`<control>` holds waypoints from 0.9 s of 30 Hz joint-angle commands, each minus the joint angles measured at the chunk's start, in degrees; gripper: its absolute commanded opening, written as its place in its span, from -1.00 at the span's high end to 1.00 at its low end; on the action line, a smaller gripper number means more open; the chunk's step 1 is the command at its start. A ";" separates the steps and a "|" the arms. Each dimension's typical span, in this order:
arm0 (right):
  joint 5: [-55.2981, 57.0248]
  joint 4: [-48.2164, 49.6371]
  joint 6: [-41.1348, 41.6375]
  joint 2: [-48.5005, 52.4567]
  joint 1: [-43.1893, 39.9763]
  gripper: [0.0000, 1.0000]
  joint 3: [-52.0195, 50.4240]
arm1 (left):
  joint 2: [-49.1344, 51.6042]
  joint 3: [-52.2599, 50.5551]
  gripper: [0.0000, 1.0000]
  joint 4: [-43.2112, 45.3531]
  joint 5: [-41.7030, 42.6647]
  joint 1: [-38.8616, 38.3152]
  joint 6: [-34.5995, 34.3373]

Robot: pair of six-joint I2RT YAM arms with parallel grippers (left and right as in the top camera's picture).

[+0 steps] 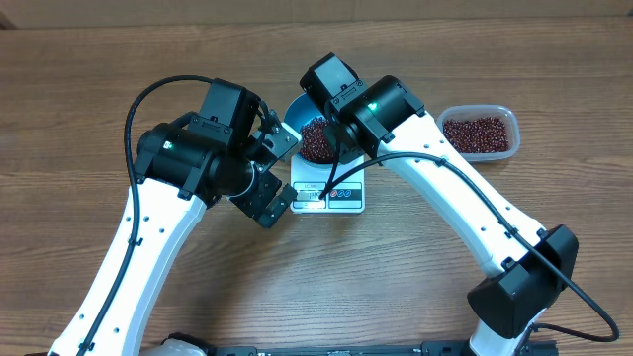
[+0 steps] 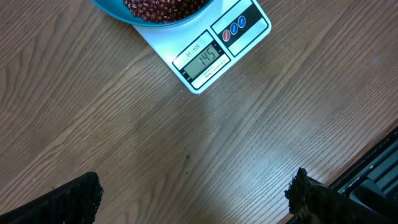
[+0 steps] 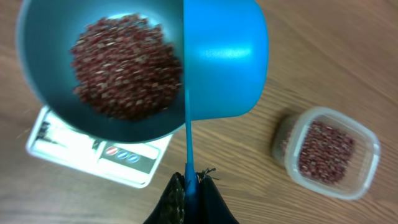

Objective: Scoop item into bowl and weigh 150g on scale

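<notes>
Left gripper (image 2: pixel 196 200): pointing downward, jaws standing wide apart.
Right gripper (image 3: pixel 192 186): clamping tight on the thin handle of a small blue plastic scoop (image 3: pixel 224 59).

Overhead camera looks straight down from high above the scale (image 1: pixel 348 197), showing the table (image 1: pixel 79 89) around it. Left wrist camera faces down, close, just beyond the scale's display edge. Right wrist camera sits closest, above the bowl (image 3: pixel 43 87) on the scale. All three share the scale.

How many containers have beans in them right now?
2: the blue bowl on the scale, and the clear tub off to its right. The scoop held over the bowl shows only its back, so its inside is hidden.
</notes>
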 commanded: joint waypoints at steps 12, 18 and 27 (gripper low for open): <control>12.55 -5.31 19.80 -4.33 -10.38 0.92 3.89 | -0.76 -0.20 -0.99 0.04 0.87 0.26 1.29; 11.50 -11.10 25.11 -4.33 -17.97 0.93 3.82 | -0.76 -0.20 -0.99 0.04 0.87 0.26 1.29; 3.85 -11.58 24.92 -4.31 -21.97 0.92 -0.15 | -0.76 -0.20 -0.99 0.04 0.87 0.26 1.29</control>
